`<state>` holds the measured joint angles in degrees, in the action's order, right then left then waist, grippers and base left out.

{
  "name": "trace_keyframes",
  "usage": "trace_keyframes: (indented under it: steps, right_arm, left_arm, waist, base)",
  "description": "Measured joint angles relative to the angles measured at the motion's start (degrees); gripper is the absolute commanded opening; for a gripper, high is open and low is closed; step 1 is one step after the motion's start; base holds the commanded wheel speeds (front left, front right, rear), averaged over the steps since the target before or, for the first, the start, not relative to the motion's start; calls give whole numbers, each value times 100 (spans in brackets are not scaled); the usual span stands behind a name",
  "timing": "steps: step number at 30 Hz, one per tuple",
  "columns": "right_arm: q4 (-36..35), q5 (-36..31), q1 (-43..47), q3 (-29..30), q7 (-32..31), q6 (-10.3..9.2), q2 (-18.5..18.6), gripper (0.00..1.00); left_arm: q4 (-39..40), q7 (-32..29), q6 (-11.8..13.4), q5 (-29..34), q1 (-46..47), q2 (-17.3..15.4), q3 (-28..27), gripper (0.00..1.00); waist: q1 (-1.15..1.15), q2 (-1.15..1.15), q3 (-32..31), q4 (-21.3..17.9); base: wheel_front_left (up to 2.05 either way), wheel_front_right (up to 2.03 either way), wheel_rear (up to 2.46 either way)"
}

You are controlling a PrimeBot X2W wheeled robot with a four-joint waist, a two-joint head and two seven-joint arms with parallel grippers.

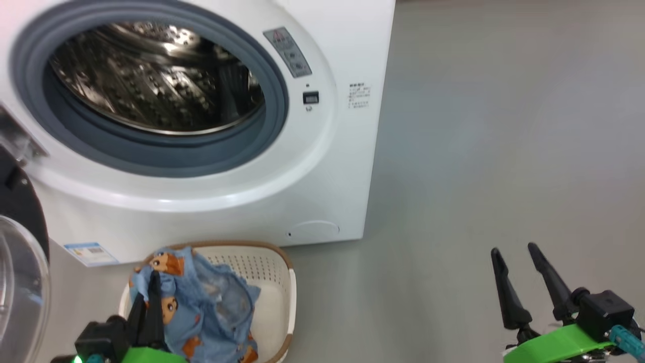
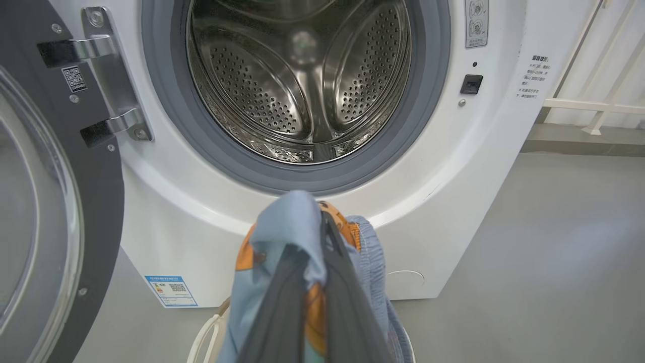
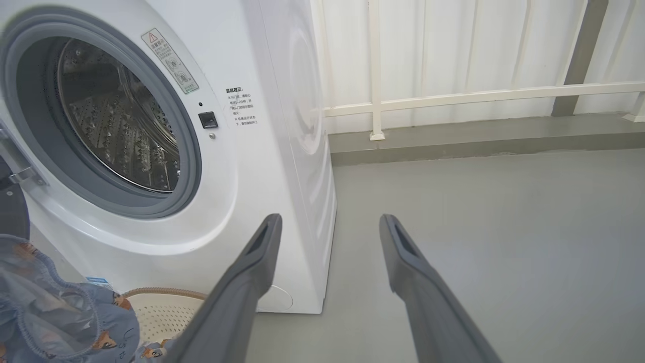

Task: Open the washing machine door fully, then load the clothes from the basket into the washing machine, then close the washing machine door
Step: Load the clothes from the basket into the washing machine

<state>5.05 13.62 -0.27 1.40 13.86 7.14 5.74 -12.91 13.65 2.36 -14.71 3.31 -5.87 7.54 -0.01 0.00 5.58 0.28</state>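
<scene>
Left gripper (image 2: 324, 217) pinches the clothes (image 2: 282, 227) I hold over the basket (image 1: 288, 287). Right gripper (image 3: 330, 219): fingers spread above the floor (image 3: 504, 227).

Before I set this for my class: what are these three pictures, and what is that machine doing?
It is a wheeled robot with two arms, each ending in a two-fingered hand. One picture looks down from its head; the other two look along each hand from the wrist. On the grey floor stands a white washing machine, its round door swung open on the left. In front sits a cream basket. The left hand is shut on blue clothes printed with cartoon animals, over the basket. The right hand is open and empty.
</scene>
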Motion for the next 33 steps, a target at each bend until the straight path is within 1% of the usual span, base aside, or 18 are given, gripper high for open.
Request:
trace_keyframes:
  steps: [6,11,19,23,33]
  right_arm:
    - [-51,-54,176,34,-80,0,-54,100]
    - [-75,-92,288,60,-118,0,-118,100]
    - [-100,-93,339,73,-145,0,-183,100]
    - [-104,-93,378,93,-152,0,-188,100]
    - [-115,-94,378,88,-167,0,-201,100]
  left_arm:
    - [219,-108,44,-1,-286,-82,18,0]
    - [363,-207,70,-10,-437,-119,18,0]
    - [478,-258,109,-19,-450,-136,32,0]
    - [493,-259,151,-22,-451,-137,54,0]
    - [503,-277,158,-104,-454,-138,122,0]
  waist:
    - [0,0,-344,23]
    - [0,0,-494,7]
    - [0,0,-506,-59]
    - [0,0,-500,-55]
    - [1,0,-472,-33]
  base:
    - [0,0,0]
    - [0,0,0]
    - [0,0,0]
    - [0,0,0]
    - [0,0,0]
